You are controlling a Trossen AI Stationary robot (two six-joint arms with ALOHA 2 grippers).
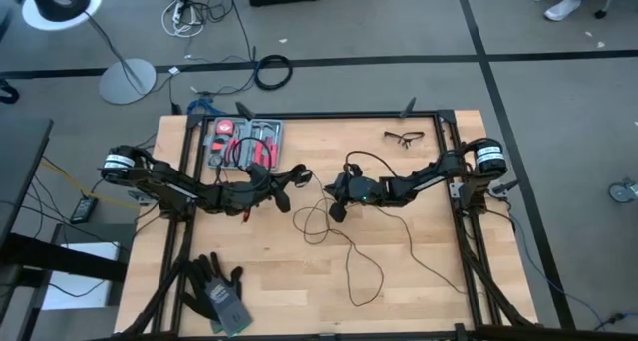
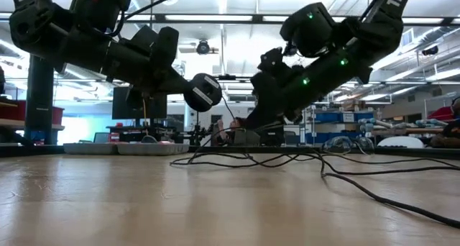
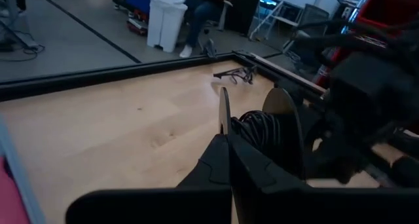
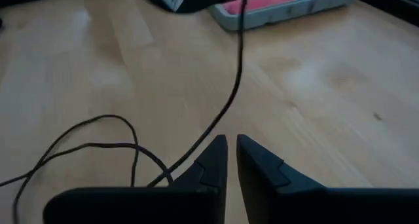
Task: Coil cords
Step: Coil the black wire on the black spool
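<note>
- Two grippers meet near the table's middle: the left gripper [image 1: 291, 177] has its jaws together, pinched on the rim of the round black puck [image 2: 204, 92], which it holds up off the wood in the low view.
- The right gripper [image 4: 231, 160] sits just beside it, toward three o'clock in the high view, its fingers a narrow slit apart; whether the cord is between them I cannot tell.
- The thin black cord [image 1: 351, 249] runs from the puck across the gap to the right gripper, then spills in loose loops over the bare wood toward five and six o'clock of that gripper.
- The span between the two grippers lies along the nine-to-three line, while the slack trails away toward six.
- My judgement: the right gripper is the nearer to the loose length, so the next wrap falls to it, with the left gripper as anchor.
- Well clear at two o'clock lie the safety glasses [image 1: 404, 137]; the tool tray [image 1: 242, 144] sits at eleven.
</note>
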